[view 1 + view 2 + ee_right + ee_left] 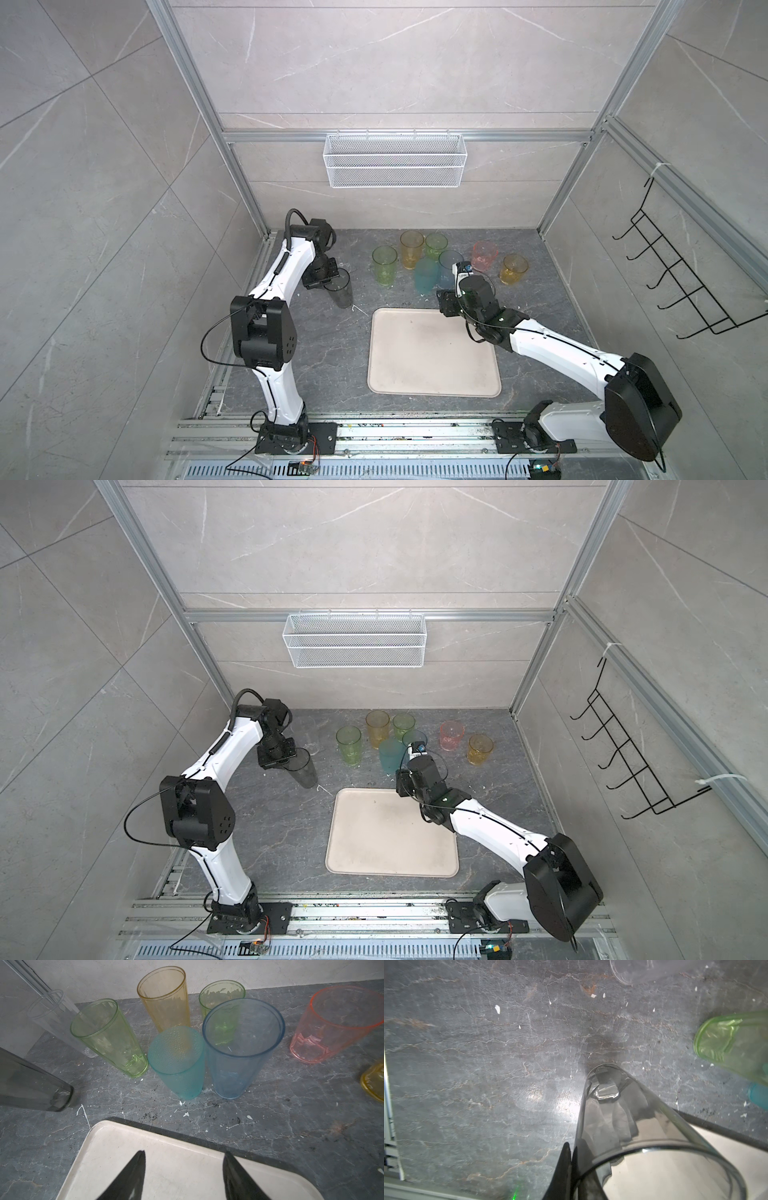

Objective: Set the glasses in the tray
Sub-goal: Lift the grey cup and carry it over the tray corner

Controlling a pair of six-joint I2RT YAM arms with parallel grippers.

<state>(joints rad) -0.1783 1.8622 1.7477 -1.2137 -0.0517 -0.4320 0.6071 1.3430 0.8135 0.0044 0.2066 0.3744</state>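
Observation:
My left gripper (572, 1147) is shut on the rim wall of the smoky grey glass (623, 1126), one finger inside and one outside. That glass (341, 291) (304, 771) leans, left of the tray's far corner. The cream tray (432, 374) (390, 854) holds no glasses. My right gripper (185, 1153) stands open over the middle of the tray's (187, 1178) far edge, facing the teal glass (176, 1064) and the blue glass (239, 1053). Beyond them stand green (384, 266), amber (411, 249), green (435, 246), pink (484, 255) and amber (514, 269) glasses. A clear glass (56, 1018) stands far left.
A white wire mesh basket (395, 166) hangs on the back wall, above the counter. A black hook rack (681, 282) is fixed to the right wall. Aluminium frame posts (257, 216) stand at the counter's back corners.

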